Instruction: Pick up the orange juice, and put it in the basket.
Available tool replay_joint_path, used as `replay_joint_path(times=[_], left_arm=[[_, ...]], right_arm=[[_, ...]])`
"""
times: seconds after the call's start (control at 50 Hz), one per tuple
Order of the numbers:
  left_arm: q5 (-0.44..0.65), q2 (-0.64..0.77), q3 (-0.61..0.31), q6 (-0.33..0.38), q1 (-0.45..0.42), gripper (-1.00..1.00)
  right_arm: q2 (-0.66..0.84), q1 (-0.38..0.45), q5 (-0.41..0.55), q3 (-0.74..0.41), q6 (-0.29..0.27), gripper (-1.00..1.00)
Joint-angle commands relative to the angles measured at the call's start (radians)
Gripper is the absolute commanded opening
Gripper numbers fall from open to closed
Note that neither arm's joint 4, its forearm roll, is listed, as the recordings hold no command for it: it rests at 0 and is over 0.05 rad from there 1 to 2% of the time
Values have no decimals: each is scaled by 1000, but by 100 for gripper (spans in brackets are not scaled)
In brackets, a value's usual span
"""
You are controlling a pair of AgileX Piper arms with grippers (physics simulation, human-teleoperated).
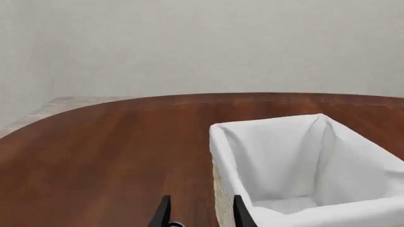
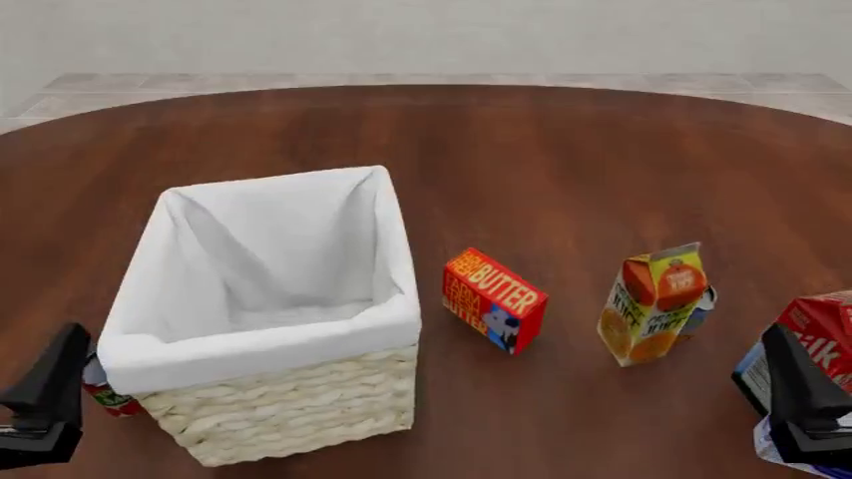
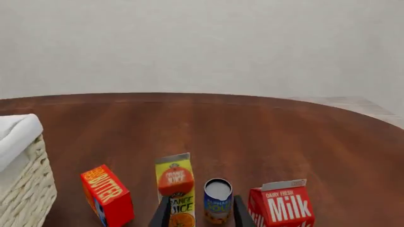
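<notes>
The orange juice (image 2: 652, 305), an orange and yellow gable-top carton, stands upright on the table's right side, right of a red butter box (image 2: 493, 299). In the right wrist view the orange juice (image 3: 175, 187) stands just ahead of my right gripper (image 3: 200, 216), which is open and holds nothing. The basket (image 2: 259, 345), pale wicker with white cloth lining, sits left of centre. My left gripper (image 1: 202, 218) is open beside the basket (image 1: 221, 139), near its left front corner. In the front view the left gripper (image 2: 60, 367) and right gripper (image 2: 785, 367) sit low at the front corners.
A red-and-white milk carton (image 3: 282, 204) and a blue can (image 3: 218, 201) stand close to the juice on its right. The milk carton (image 2: 821, 334) is next to my right gripper. A small red item (image 2: 110, 396) lies against the basket's left front corner. The table is round, dark wood.
</notes>
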Motion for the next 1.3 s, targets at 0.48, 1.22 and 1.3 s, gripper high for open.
replay_joint_path(times=[0.48, 1.22, 1.3], left_arm=[[-1, 6, -3, 0, 0, 100], [-1, 6, -3, 0, 0, 100], [-1, 6, -3, 0, 0, 100]], right_arm=[[121, 12, -55, -31, 41, 100], [632, 237, 146, -500, 30, 100], [680, 254, 182, -536, 36, 100]])
